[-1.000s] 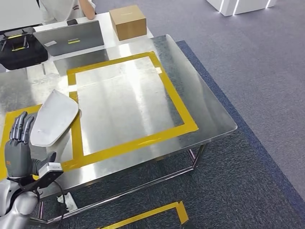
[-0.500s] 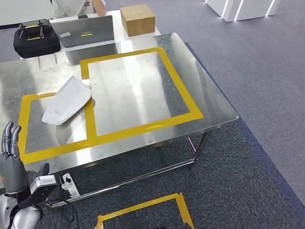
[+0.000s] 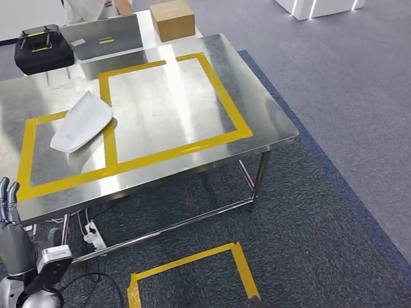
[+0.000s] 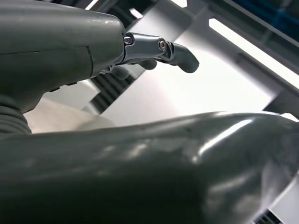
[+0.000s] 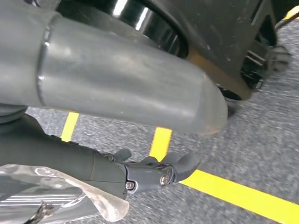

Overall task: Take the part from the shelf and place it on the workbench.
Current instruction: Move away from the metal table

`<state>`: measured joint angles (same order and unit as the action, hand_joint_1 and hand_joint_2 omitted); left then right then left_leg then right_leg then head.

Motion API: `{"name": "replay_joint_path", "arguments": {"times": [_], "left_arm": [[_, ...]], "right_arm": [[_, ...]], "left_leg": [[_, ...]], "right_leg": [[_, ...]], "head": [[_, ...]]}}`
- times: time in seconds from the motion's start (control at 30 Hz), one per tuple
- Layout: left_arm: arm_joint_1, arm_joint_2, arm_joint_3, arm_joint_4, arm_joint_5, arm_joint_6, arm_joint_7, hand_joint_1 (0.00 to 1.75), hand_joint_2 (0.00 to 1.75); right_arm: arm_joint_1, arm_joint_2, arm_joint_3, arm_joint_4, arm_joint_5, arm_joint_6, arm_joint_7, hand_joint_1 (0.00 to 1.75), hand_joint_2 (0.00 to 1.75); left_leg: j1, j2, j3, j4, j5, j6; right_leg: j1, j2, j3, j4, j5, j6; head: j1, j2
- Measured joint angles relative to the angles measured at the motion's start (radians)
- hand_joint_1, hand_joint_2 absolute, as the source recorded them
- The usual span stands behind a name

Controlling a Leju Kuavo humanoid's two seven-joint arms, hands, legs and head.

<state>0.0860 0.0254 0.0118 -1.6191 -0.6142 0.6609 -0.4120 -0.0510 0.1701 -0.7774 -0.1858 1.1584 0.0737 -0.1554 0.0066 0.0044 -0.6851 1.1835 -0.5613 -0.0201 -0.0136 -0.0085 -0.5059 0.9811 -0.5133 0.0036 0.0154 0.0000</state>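
Two things matter right now, so biggest first. From my head view the workbench (image 3: 271, 131) stretches across the upper left, all shiny steel with yellow tape boxes on it. The part (image 3: 79, 122), that white curved shell, is lying flat on it over at about ten o'clock. It sits mostly inside the left tape box, with one end overlapping the tape line between the two boxes. Nothing is touching it.

So my read is that the placing step is basically done. The part is on the bench and I'm standing off from the near edge. Next move is pretty undemanding, I'd guess: keep both arms clear of the table edge and don't nudge anything.

Now the small stuff. My left hand (image 3: 12, 234) is down at seven o'clock, below the bench edge and over the carpet. Its fingers (image 3: 9, 196) point upward, spread loose, with nothing in them. My right hand (image 5: 141, 172) hangs over the carpet near a yellow floor stripe (image 5: 239, 193). Those fingers look stretched out and relaxed too, and I can't see anything in them.
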Motion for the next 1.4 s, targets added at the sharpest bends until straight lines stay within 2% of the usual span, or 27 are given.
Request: {"name": "replay_joint_path", "arguments": {"times": [0.03, 0.07, 0.1, 0.13, 0.2, 0.27, 0.3, 0.37, 0.4, 0.47, 0.53, 0.57, 0.63, 0.7, 0.77, 0.8, 0.83, 0.9, 0.93, 1.0, 1.07, 1.1, 1.17, 1.23, 1.3, 1.33, 1.4], "left_arm": [[0.007, -0.007, 0.007, 0.001, 0.017, -0.002, 0.000, 0.00, 0.00], [0.014, -0.015, 0.016, 0.003, 0.033, -0.005, 0.000, 0.00, 0.00], [0.023, -0.023, 0.024, 0.006, 0.046, -0.008, -0.001, 0.00, 0.00], [0.030, -0.032, 0.035, 0.013, 0.060, -0.012, -0.001, 0.00, 0.00], [0.040, -0.051, 0.061, 0.037, 0.080, -0.020, -0.002, 0.00, 0.00], [0.046, -0.073, 0.093, 0.078, 0.092, -0.025, -0.005, 0.00, 0.00], [0.048, -0.083, 0.109, 0.103, 0.089, -0.023, -0.007, 0.00, 0.00], [0.052, -0.108, 0.155, 0.169, 0.007, -0.001, -0.014, 0.00, 0.00], [0.053, -0.121, 0.181, 0.201, -0.056, 0.011, -0.017, 0.00, 0.00], [0.047, -0.154, 0.247, 0.280, -0.174, 0.027, -0.027, 0.00, 0.00], [0.034, -0.181, 0.315, 0.375, -0.201, 0.030, -0.034, 0.00, 0.00], [0.025, -0.191, 0.350, 0.430, -0.192, 0.031, -0.035, 0.00, 0.00], [-0.002, -0.199, 0.415, 0.547, -0.167, 0.031, -0.038, 0.00, 0.00], [-0.035, -0.198, 0.477, 0.673, -0.137, 0.032, -0.040, 0.00, 0.00], [-0.063, -0.189, 0.534, 0.804, -0.118, 0.032, -0.037, 0.00, 0.00], [-0.074, -0.184, 0.557, 0.859, -0.113, 0.031, -0.033, 0.00, 0.00], [-0.084, -0.179, 0.581, 0.919, -0.109, 0.028, -0.023, 0.00, 0.00], [-0.100, -0.169, 0.619, 1.017, -0.101, 0.013, 0.006, 0.00, 0.00], [-0.103, -0.164, 0.637, 1.064, -0.098, 0.003, 0.029, 0.00, 0.00], [-0.104, -0.159, 0.660, 1.139, -0.106, -0.018, 0.084, 0.00, 0.00], [-0.104, -0.159, 0.670, 1.205, -0.127, -0.038, 0.153, 0.00, 0.00], [-0.104, -0.160, 0.673, 1.233, -0.138, -0.047, 0.182, 0.00, 0.00], [-0.104, -0.164, 0.676, 1.277, -0.150, -0.068, 0.214, 0.00, 0.00], [-0.103, -0.168, 0.677, 1.304, -0.161, -0.092, 0.227, 0.00, 0.00], [-0.100, -0.175, 0.677, 1.327, -0.172, -0.115, 0.233, 0.00, 0.00], [-0.099, -0.178, 0.677, 1.337, -0.177, -0.123, 0.236, 0.00, 0.00], [-0.101, -0.184, 0.677, 1.349, -0.180, -0.129, 0.238, 0.00, 0.00]], "right_arm": [[0.000, 0.000, -0.001, 0.000, -0.001, 0.000, 0.002, 0.00, 0.00], [0.000, 0.000, -0.003, 0.000, -0.003, -0.001, 0.005, 0.00, 0.00], [0.000, 0.000, -0.005, 0.000, -0.004, -0.002, 0.006, 0.00, 0.00], [0.001, 0.000, -0.008, 0.000, -0.005, -0.002, 0.009, 0.00, 0.00], [0.001, 0.001, -0.011, 0.000, -0.007, -0.003, 0.011, 0.00, 0.00], [0.000, 0.002, -0.014, 0.000, -0.009, -0.004, 0.013, 0.00, 0.00], [0.000, 0.003, -0.016, 0.000, -0.010, -0.004, 0.013, 0.00, 0.00], [0.001, 0.003, -0.020, 0.000, -0.011, -0.005, 0.017, 0.00, 0.00], [0.001, 0.003, -0.022, 0.000, -0.011, -0.006, 0.019, 0.00, 0.00], [0.002, 0.003, -0.026, 0.000, -0.010, -0.007, 0.026, 0.00, 0.00], [0.002, 0.003, -0.029, 0.000, -0.007, -0.007, 0.032, 0.00, 0.00], [0.002, 0.003, -0.030, 0.000, -0.005, -0.007, 0.034, 0.00, 0.00], [0.001, 0.002, -0.032, 0.000, 0.000, -0.010, 0.037, 0.00, 0.00], [-0.001, 0.000, -0.032, 0.000, 0.007, -0.020, 0.040, 0.00, 0.00], [-0.007, -0.002, -0.032, -0.001, 0.014, -0.033, 0.043, 0.00, 0.00], [-0.009, -0.003, -0.032, -0.002, 0.016, -0.038, 0.047, 0.00, 0.00], [-0.011, -0.003, -0.032, -0.002, 0.018, -0.044, 0.053, 0.00, 0.00], [-0.010, -0.003, -0.032, -0.002, 0.017, -0.052, 0.070, 0.00, 0.00], [-0.009, -0.004, -0.032, -0.002, 0.016, -0.055, 0.078, 0.00, 0.00], [-0.009, -0.004, -0.033, -0.002, 0.016, -0.057, 0.087, 0.00, 0.00], [-0.007, -0.004, -0.033, -0.002, 0.017, -0.060, 0.092, 0.00, 0.00], [-0.005, -0.004, -0.033, -0.002, 0.017, -0.061, 0.094, 0.00, 0.00], [-0.002, -0.004, -0.034, -0.002, 0.016, -0.063, 0.096, 0.00, 0.00], [-0.002, -0.004, -0.034, -0.001, 0.015, -0.065, 0.096, 0.00, 0.00], [-0.005, -0.004, -0.035, -0.001, 0.016, -0.066, 0.096, 0.00, 0.00], [-0.007, -0.003, -0.035, -0.001, 0.017, -0.067, 0.096, 0.00, 0.00], [-0.009, -0.004, -0.036, -0.001, 0.018, -0.067, 0.097, 0.00, 0.00]], "left_leg": [[0.000, 0.000, -0.005, 0.061, -0.033, -0.001], [0.000, 0.000, -0.001, 0.101, -0.041, 0.001], [-0.001, 0.000, 0.017, 0.110, -0.027, 0.005], [-0.002, 0.000, 0.051, 0.082, 0.001, 0.011], [-0.008, 0.000, 0.151, -0.053, 0.035, 0.029], [-0.016, 0.000, 0.226, -0.178, 0.025, 0.043], [-0.019, 0.000, 0.239, -0.207, 0.019, 0.046], [-0.020, 0.002, 0.230, -0.218, 0.031, 0.051], [-0.019, 0.004, 0.221, -0.221, 0.043, 0.056], [-0.014, 0.007, 0.194, -0.226, 0.069, 0.067], [-0.014, 0.008, 0.162, -0.224, 0.094, 0.071], [-0.015, 0.010, 0.144, -0.222, 0.107, 0.071], [-0.015, 0.012, 0.108, -0.216, 0.132, 0.067], [-0.015, 0.011, 0.076, -0.207, 0.151, 0.062], [-0.018, 0.010, 0.057, -0.193, 0.164, 0.053], [-0.019, 0.010, 0.053, -0.187, 0.169, 0.048], [-0.020, 0.010, 0.051, -0.184, 0.175, 0.042], [-0.018, 0.010, 0.049, -0.183, 0.186, 0.032], [-0.016, 0.008, 0.045, -0.175, 0.173, 0.025], [-0.011, 0.006, 0.026, -0.110, 0.097, 0.013], [-0.006, 0.005, -0.001, 0.018, -0.001, 0.002], [-0.004, 0.004, -0.008, 0.072, -0.026, -0.001], [-0.002, 0.002, 0.021, 0.081, -0.014, -0.001], [0.000, -0.021, 0.102, -0.040, 0.041, 0.006], [0.002, -0.059, 0.163, -0.145, 0.072, 0.017], [0.001, -0.069, 0.173, -0.165, 0.072, 0.022], [0.001, -0.054, 0.172, -0.179, 0.069, 0.030]], "right_leg": [[0.002, 0.000, -0.014, 0.001, 0.012, -0.001], [0.005, -0.001, -0.029, 0.004, 0.024, -0.002], [0.008, -0.001, -0.045, 0.006, 0.035, -0.002], [0.011, -0.001, -0.061, 0.010, 0.045, -0.002], [0.016, -0.001, -0.084, 0.015, 0.062, 0.000], [0.017, -0.002, -0.097, 0.017, 0.078, 0.007], [0.017, -0.002, -0.100, 0.017, 0.087, 0.013], [0.012, -0.003, -0.106, 0.016, 0.099, 0.025], [0.012, -0.001, -0.114, 0.024, 0.087, 0.031], [0.010, 0.004, -0.140, 0.089, 0.007, 0.040], [0.009, 0.005, -0.170, 0.213, -0.090, 0.048], [0.009, 0.005, -0.176, 0.269, -0.108, 0.051], [0.009, 0.005, -0.147, 0.301, -0.070, 0.053], [0.008, 0.006, -0.056, 0.205, -0.013, 0.051], [0.009, 0.008, 0.060, 0.051, -0.032, 0.043], [0.011, 0.009, 0.092, -0.001, -0.053, 0.037], [0.013, 0.009, 0.108, -0.030, -0.067, 0.029], [0.012, 0.006, 0.096, -0.034, -0.061, 0.013], [0.011, 0.006, 0.089, -0.034, -0.053, 0.004], [0.009, 0.007, 0.072, -0.034, -0.035, -0.007], [0.010, 0.013, 0.051, -0.032, -0.019, -0.010], [0.010, 0.017, 0.043, -0.030, -0.013, -0.009], [0.010, 0.028, 0.033, -0.024, -0.004, -0.005], [0.009, 0.043, 0.022, -0.016, 0.000, -0.001], [0.009, 0.060, 0.012, -0.008, 0.003, 0.007], [0.007, 0.070, 0.005, -0.006, 0.006, 0.012], [0.005, 0.089, -0.006, -0.003, 0.012, 0.026]], "head": [[-0.001, 0.000], [-0.001, 0.000], [-0.002, 0.000], [-0.001, 0.000], [-0.001, 0.000], [-0.001, 0.000], [-0.001, 0.000], [-0.002, 0.000], [-0.002, 0.000], [0.003, 0.000], [0.008, 0.000], [0.008, 0.000], [0.009, 0.000], [0.009, 0.000], [0.009, 0.000], [0.008, 0.000], [0.008, 0.000], [0.009, 0.000], [0.009, 0.000], [0.004, 0.000], [0.001, 0.000], [0.001, 0.000], [0.001, 0.000], [0.001, 0.000], [0.002, 0.000], [0.001, 0.000], [0.000, 0.000]]}}
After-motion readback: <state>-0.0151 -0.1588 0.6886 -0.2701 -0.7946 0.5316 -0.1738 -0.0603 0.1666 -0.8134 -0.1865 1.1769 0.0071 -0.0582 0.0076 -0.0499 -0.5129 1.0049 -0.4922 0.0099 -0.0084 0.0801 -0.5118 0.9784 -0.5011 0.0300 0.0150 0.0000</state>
